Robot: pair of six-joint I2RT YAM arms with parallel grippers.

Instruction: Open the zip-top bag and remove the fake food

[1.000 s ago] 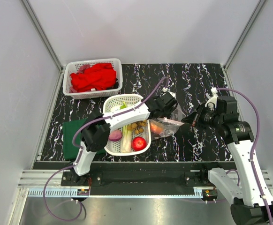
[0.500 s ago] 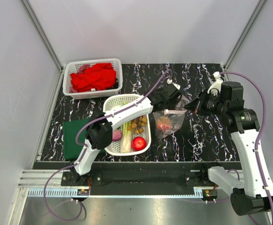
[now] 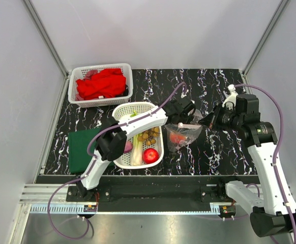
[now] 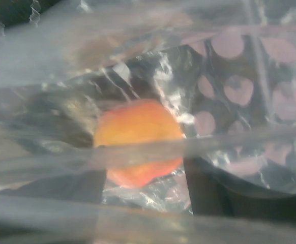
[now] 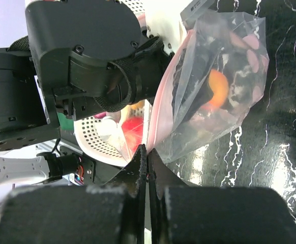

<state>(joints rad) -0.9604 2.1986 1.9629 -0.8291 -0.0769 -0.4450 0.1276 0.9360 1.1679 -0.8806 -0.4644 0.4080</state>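
Zip-top bag, right hand pinching its edge, peach inside

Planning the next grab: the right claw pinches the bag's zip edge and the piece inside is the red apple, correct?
No: the piece inside the zip-top bag is the orange peach, per the left wrist view; the red apple lies in the white basket. The right claw does pinch the zip edge.

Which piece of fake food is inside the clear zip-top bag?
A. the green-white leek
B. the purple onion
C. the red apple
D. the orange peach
D: the orange peach shows through the zip-top bag in both wrist views, while the red apple lies in the white basket.
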